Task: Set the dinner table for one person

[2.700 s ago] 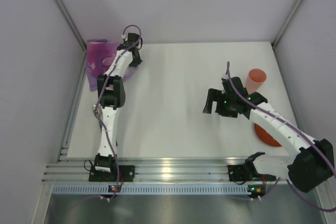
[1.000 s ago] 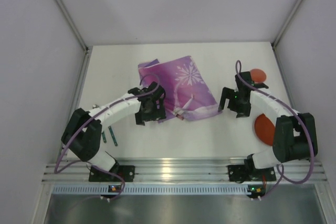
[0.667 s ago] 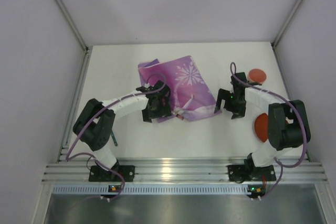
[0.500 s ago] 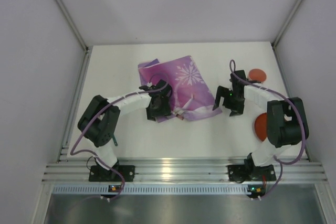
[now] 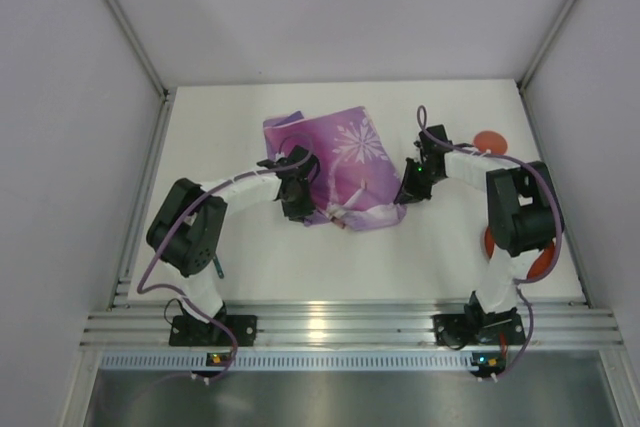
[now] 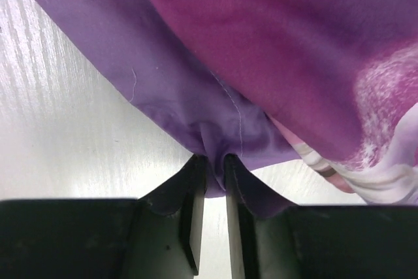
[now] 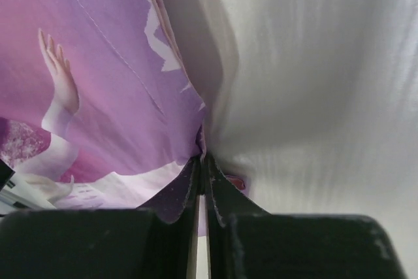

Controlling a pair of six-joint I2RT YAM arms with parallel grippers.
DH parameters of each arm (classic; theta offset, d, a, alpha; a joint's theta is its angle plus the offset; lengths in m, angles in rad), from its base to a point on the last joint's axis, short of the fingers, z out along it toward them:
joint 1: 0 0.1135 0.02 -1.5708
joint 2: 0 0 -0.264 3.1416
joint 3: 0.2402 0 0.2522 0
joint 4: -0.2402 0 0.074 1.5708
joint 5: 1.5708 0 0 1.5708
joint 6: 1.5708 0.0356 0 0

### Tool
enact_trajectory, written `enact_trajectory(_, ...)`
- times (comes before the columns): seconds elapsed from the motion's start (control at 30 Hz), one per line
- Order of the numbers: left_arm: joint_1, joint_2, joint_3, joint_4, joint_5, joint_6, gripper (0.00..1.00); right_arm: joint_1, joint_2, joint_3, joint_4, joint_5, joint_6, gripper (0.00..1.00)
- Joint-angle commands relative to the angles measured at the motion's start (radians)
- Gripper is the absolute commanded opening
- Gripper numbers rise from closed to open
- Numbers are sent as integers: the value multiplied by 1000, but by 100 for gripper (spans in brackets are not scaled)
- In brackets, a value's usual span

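A purple snowflake-printed placemat (image 5: 350, 162) lies crumpled in the middle of the white dinner table (image 5: 330, 257). My left gripper (image 5: 297, 202) is at its near left edge. In the left wrist view the gripper (image 6: 214, 161) is shut on a fold of the placemat's (image 6: 294, 63) hem, just above the table (image 6: 65, 129). My right gripper (image 5: 408, 192) is at the mat's right corner. In the right wrist view that gripper (image 7: 202, 158) is pressed shut on the thin edge of the placemat (image 7: 98, 63), with the bare table (image 7: 326, 63) to the right.
An orange cup (image 5: 488, 140) stands at the back right. An orange plate (image 5: 487, 242) lies mostly hidden behind the right arm. A thin dark utensil (image 5: 214, 265) lies by the left arm's elbow. The ribbed aluminium rail (image 5: 330, 329) runs along the near edge.
The left arm dragged the placemat from the back left to the middle, and both grippers closed on its edges, the left on the near left hem, the right on the right corner. The mat's right corner has bunched inward.
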State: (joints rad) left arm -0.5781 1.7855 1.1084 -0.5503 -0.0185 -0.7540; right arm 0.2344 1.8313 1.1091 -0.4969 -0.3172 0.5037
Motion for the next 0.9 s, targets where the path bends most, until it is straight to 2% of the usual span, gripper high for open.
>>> enact_trajectory(0.0, 12, 9, -32, 44, -5, 15, 20, 32, 39, -2, 21, -26, -2, 0)
enact_trajectory(0.07, 15, -14, -28, 35, -9, 18, 10, 32, 25, -9, 20, -39, -5, 0)
enact_trajectory(0.1, 14, -23, -24, 27, -14, 19, 0, 31, 4, -12, 20, -42, -11, 0)
enact_trajectory(0.27, 15, -107, 83, -103, -69, 53, 0, -6, -136, -17, -3, -81, -7, 0)
enact_trajectory(0.33, 15, -141, 132, -160, -110, 67, 0, -41, -243, -14, -17, -94, 9, 0)
enact_trajectory(0.43, 14, -208, 229, -264, -161, 88, 0, -79, -389, 21, -89, -89, 9, 0)
enact_trajectory(0.5, 14, -262, 271, -321, -188, 97, 0, -89, -461, 67, -198, -16, -11, 0)
enact_trajectory(0.63, 18, -340, 255, -407, -253, 67, 0, -104, -561, 41, -287, 92, -7, 0)
enact_trajectory(0.73, 18, -431, 210, -497, -316, -45, 0, -113, -609, -8, -374, 211, 18, 0)
enact_trajectory(0.87, 20, -553, 87, -545, -317, -145, 0, -132, -664, -107, -394, 237, 29, 0)
